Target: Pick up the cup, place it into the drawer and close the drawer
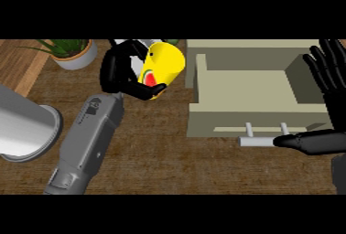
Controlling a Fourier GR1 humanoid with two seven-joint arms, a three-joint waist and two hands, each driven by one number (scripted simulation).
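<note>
Left forearm (88, 141), left hand (118, 68) curled round yellow cup (164, 61) beside pulled-out drawer (256, 119), right hand (332, 91) splayed

Left hand (116, 68) curled, right hand (330, 75) splayed

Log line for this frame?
left hand: curled round yellow cup, left of drawer | right hand: open, thumb by drawer handle | drawer: open | stage: yellow cup not yet in drawer

The yellow cup (164, 61) (red-and-green emblem) tilts just left of the open beige drawer (256, 119).
</note>
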